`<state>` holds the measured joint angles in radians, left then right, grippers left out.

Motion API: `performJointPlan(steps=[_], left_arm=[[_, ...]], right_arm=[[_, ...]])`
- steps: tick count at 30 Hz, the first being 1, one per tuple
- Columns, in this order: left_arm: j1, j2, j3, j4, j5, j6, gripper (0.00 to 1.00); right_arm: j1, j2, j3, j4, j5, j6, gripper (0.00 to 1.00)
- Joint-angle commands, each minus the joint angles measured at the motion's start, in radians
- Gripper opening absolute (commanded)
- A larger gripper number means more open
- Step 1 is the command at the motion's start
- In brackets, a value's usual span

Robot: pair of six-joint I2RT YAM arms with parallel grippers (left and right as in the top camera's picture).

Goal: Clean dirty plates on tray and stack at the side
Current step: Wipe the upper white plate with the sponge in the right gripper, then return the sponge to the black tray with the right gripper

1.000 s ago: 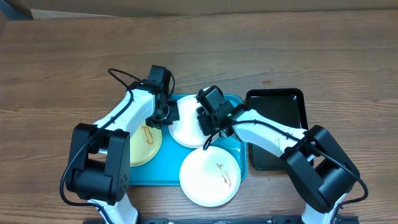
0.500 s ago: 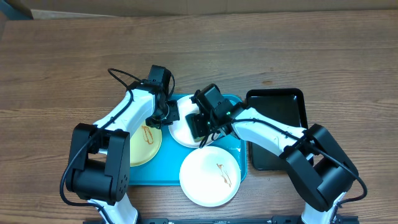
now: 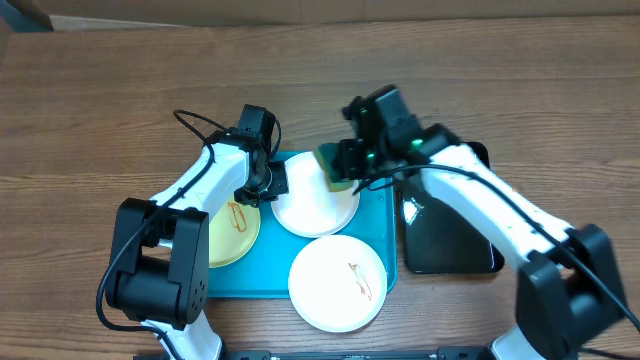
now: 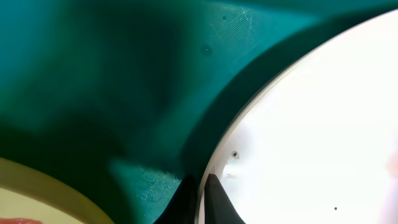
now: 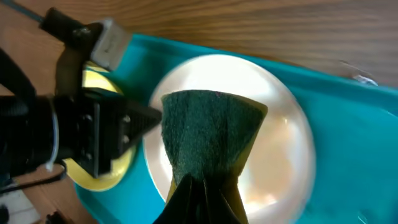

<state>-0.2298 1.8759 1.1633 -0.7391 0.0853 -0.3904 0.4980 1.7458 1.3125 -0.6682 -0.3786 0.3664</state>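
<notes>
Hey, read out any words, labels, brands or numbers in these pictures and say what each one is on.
None: no words, numbers or logos can be read in any view.
The tray, black tray, green sponge and back white plate are blank.
The marks on the yellow plate and front white plate are brown-orange smears, not writing.

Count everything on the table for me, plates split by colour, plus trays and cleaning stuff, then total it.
White plate: 2
Pale yellow-green plate: 1
Turquoise tray: 1
Black tray: 1
Green sponge: 1
Total: 6
</notes>
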Motion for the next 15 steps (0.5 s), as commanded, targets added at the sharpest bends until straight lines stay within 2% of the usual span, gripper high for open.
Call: performJointPlan(steps=[1,8,15], left_arm=[[0.000,0.009,-0.016,0.008,-0.063,-0.036,0.04],[0.000,0.009,-0.016,0.008,-0.062,-0.036,0.04],[0.000,0.009,-0.016,0.008,-0.063,-0.036,0.04]], right_arm=[[-0.097,-0.051,0.026,-0.113,0.037,0.001,0.04],[-0.258,-0.053,0.013,-0.397,0.204,-0.002,0.04],[-0.319,-0.051,-0.073,-0.430,0.376,-0.003,0.04]])
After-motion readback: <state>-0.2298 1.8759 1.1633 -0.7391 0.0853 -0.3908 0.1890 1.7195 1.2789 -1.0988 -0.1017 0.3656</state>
